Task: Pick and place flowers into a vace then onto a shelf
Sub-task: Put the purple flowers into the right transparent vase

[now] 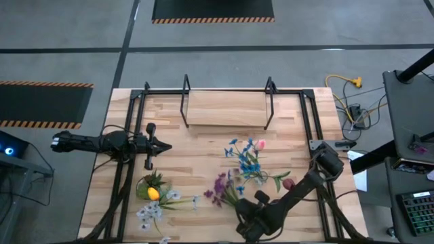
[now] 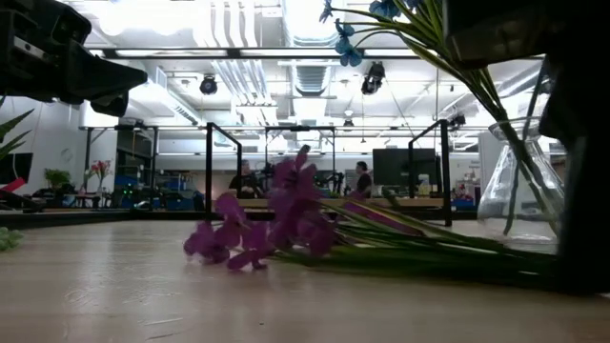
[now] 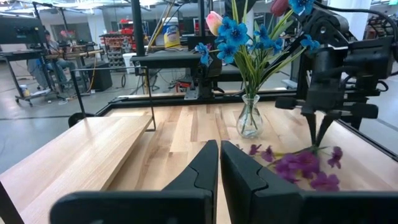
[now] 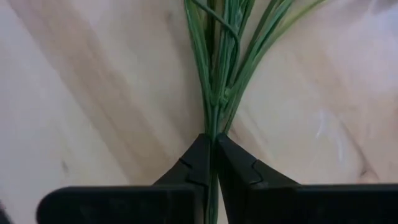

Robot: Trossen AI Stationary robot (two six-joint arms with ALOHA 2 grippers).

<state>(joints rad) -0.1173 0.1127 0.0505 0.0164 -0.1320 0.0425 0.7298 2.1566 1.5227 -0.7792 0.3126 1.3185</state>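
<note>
A workshop with racks and screens stretches behind the wooden tabletop, where a low shelf on black loops stands at the far edge. The step in hand looks like picking up the next bunch: the right gripper reaches down near the front edge, its jaws clenched on the gathered green stems of the purple flowers, which lie flat on the wood. The vase stands just behind them, already filled with blue flowers and a pink bud. More flowers, yellow and white, lie well apart on the left, near the front edge.

Next, I judge, the bunch must be lifted, turned stem-down and threaded into the narrow glass neck beside the stems already there. That is a tight fit, and a nudge could tip the vase.

The right arm folds low across the front corner, its wrist pointing down at the stems. The left gripper waits mid-left above the tabletop, pointing toward the vase, jaws closed on nothing.
</note>
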